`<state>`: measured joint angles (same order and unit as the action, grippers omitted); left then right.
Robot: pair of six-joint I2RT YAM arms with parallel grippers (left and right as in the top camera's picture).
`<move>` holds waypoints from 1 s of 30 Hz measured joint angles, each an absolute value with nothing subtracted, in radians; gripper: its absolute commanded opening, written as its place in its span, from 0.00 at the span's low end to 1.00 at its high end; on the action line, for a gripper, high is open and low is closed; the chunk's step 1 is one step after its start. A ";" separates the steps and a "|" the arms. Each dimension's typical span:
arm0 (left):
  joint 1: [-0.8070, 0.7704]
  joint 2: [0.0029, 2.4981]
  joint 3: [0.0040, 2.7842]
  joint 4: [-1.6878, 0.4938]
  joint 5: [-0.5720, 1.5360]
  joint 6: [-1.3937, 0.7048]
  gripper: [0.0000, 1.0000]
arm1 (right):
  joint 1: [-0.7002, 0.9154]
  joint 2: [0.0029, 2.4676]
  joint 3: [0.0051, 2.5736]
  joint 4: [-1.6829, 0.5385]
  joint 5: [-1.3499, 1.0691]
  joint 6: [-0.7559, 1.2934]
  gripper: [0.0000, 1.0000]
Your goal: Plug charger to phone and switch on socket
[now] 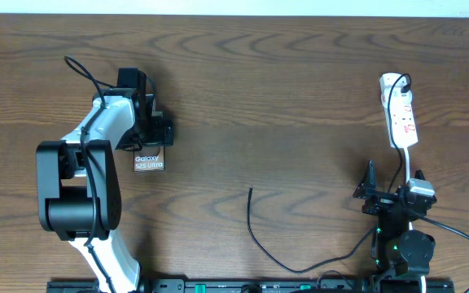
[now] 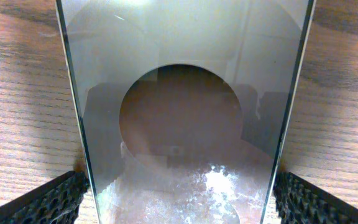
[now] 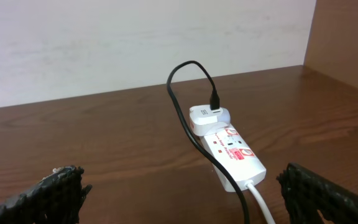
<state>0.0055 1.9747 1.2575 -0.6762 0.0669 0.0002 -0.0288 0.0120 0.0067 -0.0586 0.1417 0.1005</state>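
The phone point(image 1: 150, 161) is a dark slab with white "Galaxy S25 Ultra" text at the left of the table. My left gripper point(image 1: 148, 145) is open at its long sides. In the left wrist view the phone point(image 2: 179, 93) fills the frame, brownish oval showing, and the finger pads of the left gripper point(image 2: 179, 193) are just outside both edges. The charger cable point(image 1: 256, 236) lies loose mid-table, its plug tip point(image 1: 251, 190) free. The white socket point(image 1: 399, 114) lies at the far right. My right gripper point(image 1: 379, 195) is open and empty, just in front of it.
In the right wrist view the socket point(image 3: 232, 149) carries a white adapter with the black cable point(image 3: 182, 112) looping out of it, and a white cord point(image 3: 258, 199) runs towards me. A pale wall stands behind the table's far edge.
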 measured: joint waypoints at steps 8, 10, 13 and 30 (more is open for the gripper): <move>0.005 1.964 1.238 -0.654 0.065 0.000 0.98 | -0.029 0.012 0.007 -0.059 0.142 0.101 0.99; 0.005 1.963 1.238 -0.653 0.065 0.000 0.98 | -0.029 0.012 0.007 -0.059 0.142 0.101 0.99; 0.005 1.963 1.238 -0.653 0.065 0.000 0.98 | -0.029 0.012 0.007 -0.059 0.142 0.101 0.99; 0.006 1.963 1.237 -0.649 0.065 0.000 0.93 | -0.029 0.012 0.007 -0.059 0.142 0.101 0.99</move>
<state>0.0055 1.9633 1.2373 -0.6487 0.0650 0.0002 -0.0288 0.0120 0.0071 -0.0586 0.1417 0.1005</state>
